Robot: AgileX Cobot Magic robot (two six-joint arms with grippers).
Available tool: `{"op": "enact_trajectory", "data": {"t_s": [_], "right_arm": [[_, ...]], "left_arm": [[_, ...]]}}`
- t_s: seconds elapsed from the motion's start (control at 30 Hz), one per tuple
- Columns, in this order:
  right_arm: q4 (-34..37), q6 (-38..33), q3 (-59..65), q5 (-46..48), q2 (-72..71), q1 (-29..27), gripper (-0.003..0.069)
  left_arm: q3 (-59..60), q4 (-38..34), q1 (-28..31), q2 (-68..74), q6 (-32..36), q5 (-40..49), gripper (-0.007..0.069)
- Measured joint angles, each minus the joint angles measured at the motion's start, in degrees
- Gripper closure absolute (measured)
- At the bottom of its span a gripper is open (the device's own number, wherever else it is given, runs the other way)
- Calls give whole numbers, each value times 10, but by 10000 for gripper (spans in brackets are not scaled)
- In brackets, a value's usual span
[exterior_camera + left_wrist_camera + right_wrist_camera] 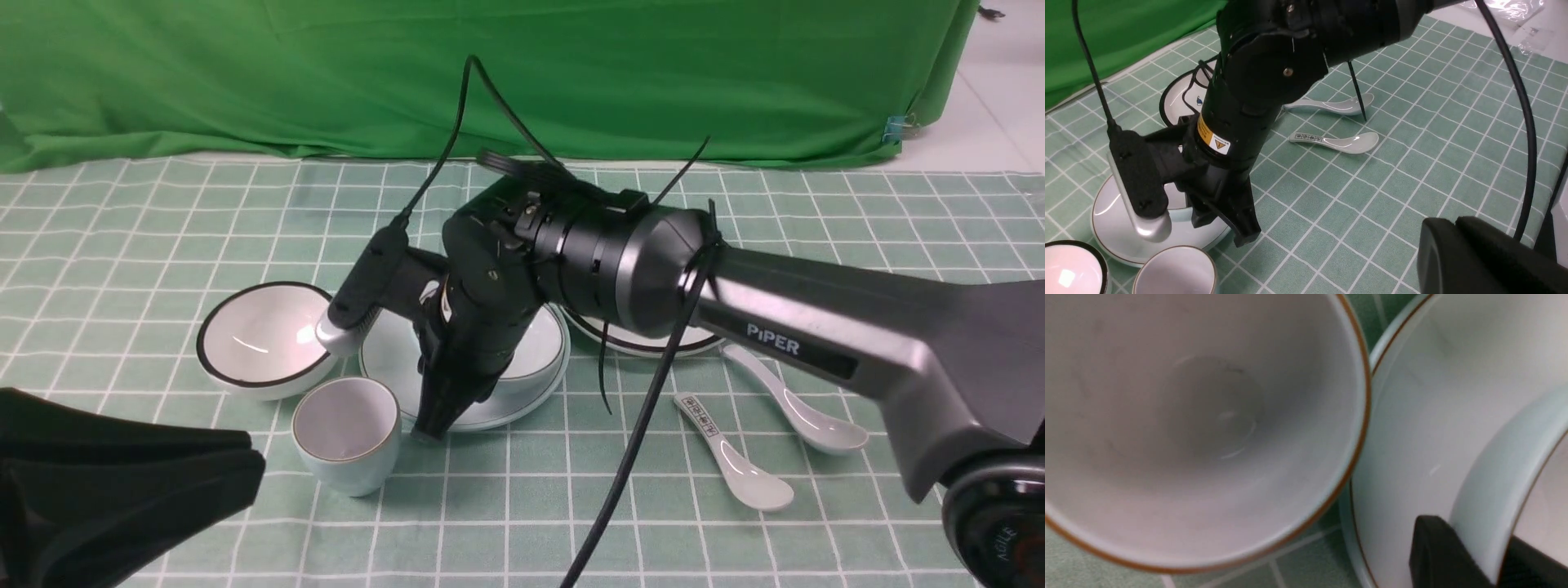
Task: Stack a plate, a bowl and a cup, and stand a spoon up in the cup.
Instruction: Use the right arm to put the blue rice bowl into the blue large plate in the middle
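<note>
Green gridded cloth lies under the pale bowl [535, 351], its rim grasped by the right tool [1461, 555]; left tool [1457, 228] clenched.

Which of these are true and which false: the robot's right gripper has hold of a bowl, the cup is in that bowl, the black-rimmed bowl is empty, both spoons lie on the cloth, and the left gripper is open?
Right gripper grips the pale bowl: true.
The pale cup is in that bowl: false, it stands on the checked cloth.
The black-rimmed bowl is empty: true.
Both spoons lie on the cloth: true.
Left gripper is open: false, it is shut.
</note>
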Motion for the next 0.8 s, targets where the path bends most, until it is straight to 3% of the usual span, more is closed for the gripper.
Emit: {"op": "enact_trajectory", "data": {"t_s": [0.17, 0.43, 0.8], "right_arm": [[-3, 1, -2, -6, 2, 0, 562], [-13, 3, -4, -37, 13, 0, 321], [-15, 41, -4, -40, 11, 0, 152]], "left_arm": [[0, 0, 0, 0, 0, 0, 608], [0, 2, 0, 0, 0, 0, 608], [0, 3, 0, 0, 0, 7, 608]]}}
